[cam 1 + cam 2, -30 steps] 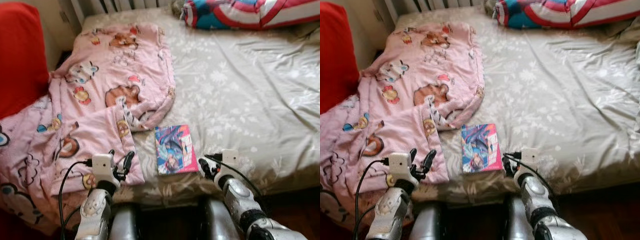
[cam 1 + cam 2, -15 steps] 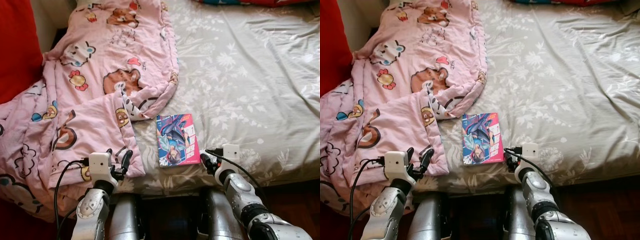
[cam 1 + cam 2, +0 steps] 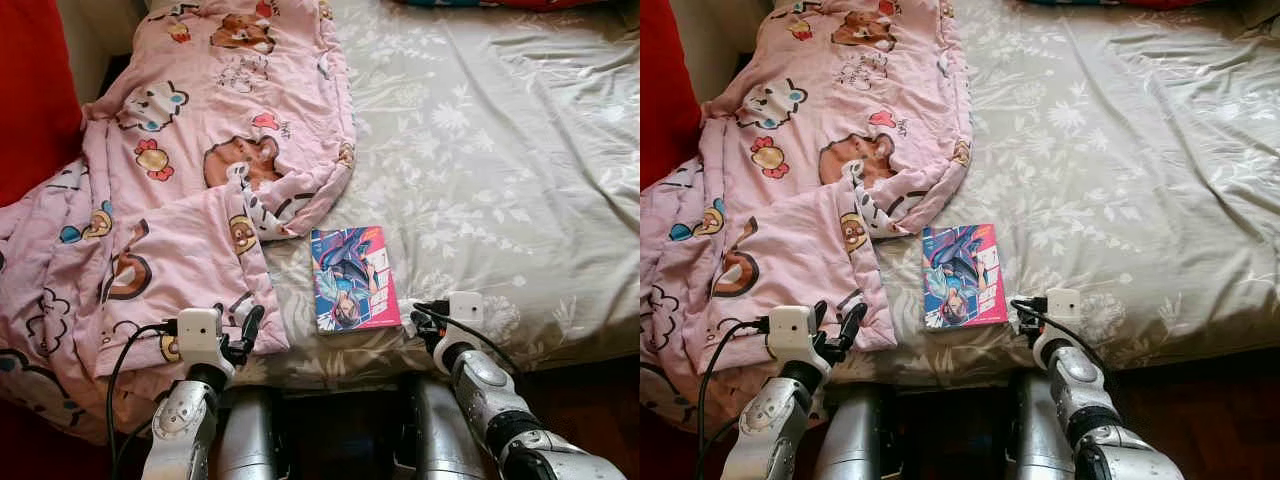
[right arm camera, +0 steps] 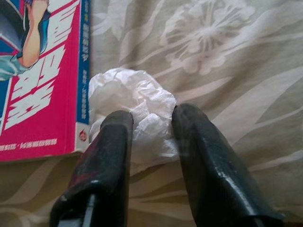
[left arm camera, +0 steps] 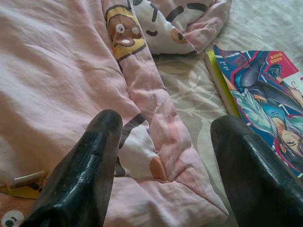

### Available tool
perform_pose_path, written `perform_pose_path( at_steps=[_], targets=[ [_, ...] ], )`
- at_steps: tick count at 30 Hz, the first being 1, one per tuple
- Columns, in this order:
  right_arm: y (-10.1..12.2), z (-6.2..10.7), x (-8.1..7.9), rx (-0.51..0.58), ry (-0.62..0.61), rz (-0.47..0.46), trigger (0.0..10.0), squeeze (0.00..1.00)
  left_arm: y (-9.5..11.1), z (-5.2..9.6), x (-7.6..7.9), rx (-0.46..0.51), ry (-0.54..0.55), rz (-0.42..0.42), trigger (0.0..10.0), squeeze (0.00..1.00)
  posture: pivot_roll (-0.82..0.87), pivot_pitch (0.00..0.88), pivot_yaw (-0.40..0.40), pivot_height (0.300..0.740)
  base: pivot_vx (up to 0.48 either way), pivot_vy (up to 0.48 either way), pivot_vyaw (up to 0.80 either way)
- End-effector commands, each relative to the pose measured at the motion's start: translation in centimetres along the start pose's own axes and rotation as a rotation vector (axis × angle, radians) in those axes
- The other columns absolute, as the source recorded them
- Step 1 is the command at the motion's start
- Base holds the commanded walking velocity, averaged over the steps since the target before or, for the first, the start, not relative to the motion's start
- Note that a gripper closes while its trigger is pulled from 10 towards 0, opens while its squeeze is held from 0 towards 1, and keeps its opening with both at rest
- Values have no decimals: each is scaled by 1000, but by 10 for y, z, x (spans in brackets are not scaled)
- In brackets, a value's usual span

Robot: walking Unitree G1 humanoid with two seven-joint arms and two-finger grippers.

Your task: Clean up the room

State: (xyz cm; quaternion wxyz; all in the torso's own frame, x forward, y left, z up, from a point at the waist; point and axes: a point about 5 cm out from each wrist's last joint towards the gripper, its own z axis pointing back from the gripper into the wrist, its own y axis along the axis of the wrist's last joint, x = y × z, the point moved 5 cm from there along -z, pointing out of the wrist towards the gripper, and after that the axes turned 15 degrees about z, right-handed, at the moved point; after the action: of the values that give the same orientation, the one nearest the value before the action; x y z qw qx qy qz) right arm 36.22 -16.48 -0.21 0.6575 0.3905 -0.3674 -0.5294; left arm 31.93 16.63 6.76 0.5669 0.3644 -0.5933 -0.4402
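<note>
Tidying underway: right gripper point(image 4: 150, 142) pinches a crumpled tissue point(image 4: 135, 111) beside the comic book point(image 3: 353, 277) on the bed point(image 3: 520, 180), likely for disposal; left gripper point(image 5: 168, 165), fingers spread, hovers over the pink blanket point(image 3: 170, 220).

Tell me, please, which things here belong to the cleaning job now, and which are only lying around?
Belonging to the job:
- crumpled tissue, held between the right gripper fingers

Only lying around:
- comic book beside the tissue
- pink blanket, under the open left gripper
- flowered bedsheet
</note>
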Motion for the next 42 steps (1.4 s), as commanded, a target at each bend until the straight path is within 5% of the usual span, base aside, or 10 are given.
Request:
perform_pose_path(
  at_steps=[1,17,24,35,36,42],
  targets=[
    [-13,3,-8,-25,26,-5,0,0,-7,6,-7,-29,24,5,10000,0,137,255,64,594,0,0,0],
    [-9,3,-10,12,27,-7,0,0,-10,1,-10,-35,42,8,10000,0,121,225,52,594,0,0,0],
    [3,7,6,109,-52,-45,0,0,-12,-2,-13,-32,59,18,10000,0,100,197,38,594,0,0,0],
    [12,36,29,327,-190,-55,0,0,-17,7,-25,-29,98,13,10000,0,54,146,24,594,0,0,0],
    [12,39,29,336,-190,-50,10000,0,-17,8,-27,-29,102,11,10000,0,48,141,24,594,0,0,0],
    [10,43,35,335,-214,-42,10000,0,-24,9,-30,-45,109,6,10000,0,36,124,29,594,0,0,0]
  ],
)
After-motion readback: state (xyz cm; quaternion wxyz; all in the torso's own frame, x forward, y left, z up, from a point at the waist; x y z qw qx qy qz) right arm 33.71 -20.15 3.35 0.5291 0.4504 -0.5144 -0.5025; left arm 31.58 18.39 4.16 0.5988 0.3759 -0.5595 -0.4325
